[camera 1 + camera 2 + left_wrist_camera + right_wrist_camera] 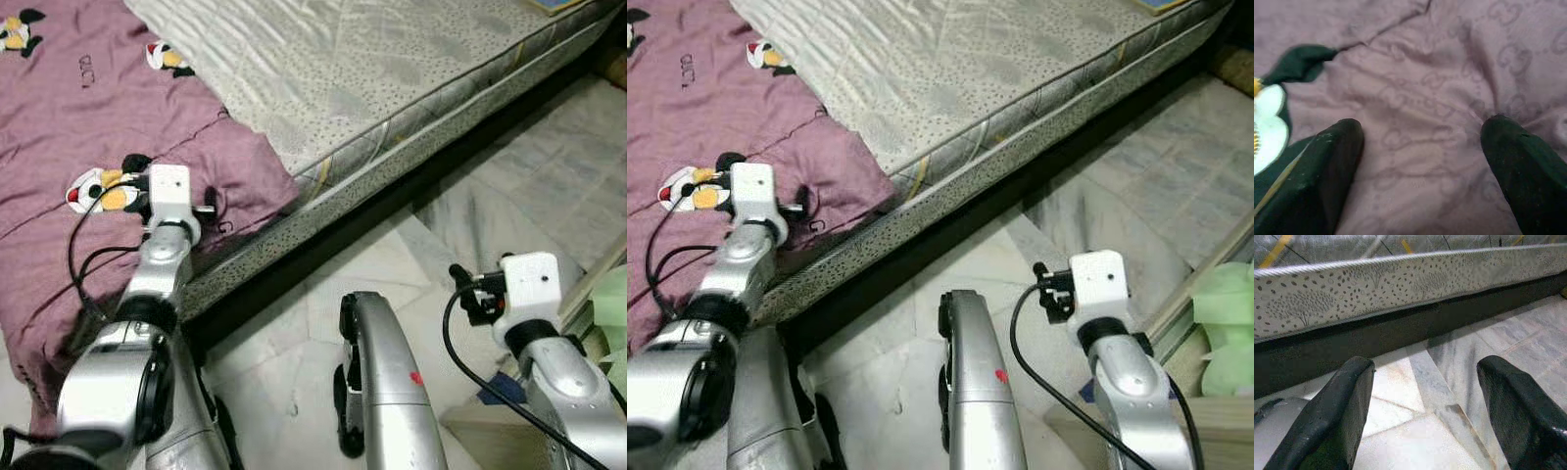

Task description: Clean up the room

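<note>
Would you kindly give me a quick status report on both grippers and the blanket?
Left gripper open, jaws over purple blanket on the mattress. Right gripper open above marble floor. Nothing gripped.

Your head pair looks down, sharing mattress [392,88] edge; left wrist close on blanket [1440,98], right wrist low over floor [1449,382].

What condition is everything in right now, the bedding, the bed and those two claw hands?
Purple blanket: rumpled, spread over the mattress, its edge hanging over the side.
Mattress: bare where the blanket ends.
Left gripper: jaws open, fingertips against the blanket, gripping nothing yet.
Right gripper: jaws open, empty, held over the marble floor beside the bed.
</note>
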`<state>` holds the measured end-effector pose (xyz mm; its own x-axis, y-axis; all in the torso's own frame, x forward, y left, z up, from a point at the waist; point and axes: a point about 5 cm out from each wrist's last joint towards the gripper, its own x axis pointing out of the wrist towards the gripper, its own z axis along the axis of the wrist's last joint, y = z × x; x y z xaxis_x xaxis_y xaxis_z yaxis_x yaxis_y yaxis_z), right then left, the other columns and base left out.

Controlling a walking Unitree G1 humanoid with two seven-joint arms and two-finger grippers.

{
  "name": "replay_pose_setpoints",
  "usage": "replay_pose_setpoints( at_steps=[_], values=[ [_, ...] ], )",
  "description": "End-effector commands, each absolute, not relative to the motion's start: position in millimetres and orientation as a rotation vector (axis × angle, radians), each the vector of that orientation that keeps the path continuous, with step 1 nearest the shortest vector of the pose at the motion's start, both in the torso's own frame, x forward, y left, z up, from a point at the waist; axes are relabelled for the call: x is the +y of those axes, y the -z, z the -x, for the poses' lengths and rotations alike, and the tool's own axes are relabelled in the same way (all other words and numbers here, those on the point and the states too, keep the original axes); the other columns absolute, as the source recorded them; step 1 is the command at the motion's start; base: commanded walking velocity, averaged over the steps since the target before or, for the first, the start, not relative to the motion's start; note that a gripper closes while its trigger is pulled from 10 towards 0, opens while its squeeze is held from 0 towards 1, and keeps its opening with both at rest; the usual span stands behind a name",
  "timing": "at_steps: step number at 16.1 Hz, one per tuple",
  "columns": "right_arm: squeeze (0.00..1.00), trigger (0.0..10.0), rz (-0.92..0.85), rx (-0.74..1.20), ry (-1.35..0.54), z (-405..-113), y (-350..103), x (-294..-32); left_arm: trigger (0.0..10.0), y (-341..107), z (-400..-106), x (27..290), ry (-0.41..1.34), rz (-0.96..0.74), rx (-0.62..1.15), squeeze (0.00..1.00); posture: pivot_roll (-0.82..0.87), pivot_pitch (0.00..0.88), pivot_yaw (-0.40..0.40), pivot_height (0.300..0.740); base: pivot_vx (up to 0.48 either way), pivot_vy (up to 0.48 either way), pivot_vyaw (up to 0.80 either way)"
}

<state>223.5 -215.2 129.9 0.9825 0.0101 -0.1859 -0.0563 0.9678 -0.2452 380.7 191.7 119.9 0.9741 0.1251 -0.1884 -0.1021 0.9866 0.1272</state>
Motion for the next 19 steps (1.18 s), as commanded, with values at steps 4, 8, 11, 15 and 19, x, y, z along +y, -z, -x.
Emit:
replay_pose_setpoints(
  at_steps=[4, 8, 11, 15, 19],
  values=[
    [0.0, 10.0, 0.257, 0.194, -0.025, -219.6, -132.4, -217.0, 10.0, -98.0, -379.0, 154.7, 0.072, -0.165, 0.371, 0.0, -0.3, 0.259, -0.039, 0.482, 0.0, 0.0, 0.0],
    [0.0, 10.0, 0.245, 0.184, -0.029, -227.1, -130.0, -212.3, 10.0, -94.8, -376.1, 118.2, 0.238, -0.252, 0.341, 0.0, -0.27, 0.235, -0.031, 0.482, 0.0, 0.0, 0.0],
    [0.0, 10.0, 0.227, 0.164, -0.04, -238.2, -128.5, -205.3, 10.0, -91.1, -370.4, 110.9, 0.223, -0.3, 0.249, 0.0, -0.24, 0.205, -0.025, 0.482, 0.0, 0.0, 0.0],
    [0.0, 10.0, 0.207, 0.131, -0.043, -251.6, -127.8, -198.3, 10.0, -103.2, -370.2, 114.3, 0.144, -0.283, 0.103, 0.0, -0.19, 0.164, -0.017, 0.482, 0.0, 0.0, 0.0],
    [0.0, 10.0, 0.154, 0.048, -0.053, -281.6, -130.9, -179.7, 10.0, -134.7, -364.2, 128.8, 0.026, -0.231, -0.128, 0.0, -0.11, 0.08, -0.002, 0.482, 0.0, 0.0, 0.0]
  ],
)
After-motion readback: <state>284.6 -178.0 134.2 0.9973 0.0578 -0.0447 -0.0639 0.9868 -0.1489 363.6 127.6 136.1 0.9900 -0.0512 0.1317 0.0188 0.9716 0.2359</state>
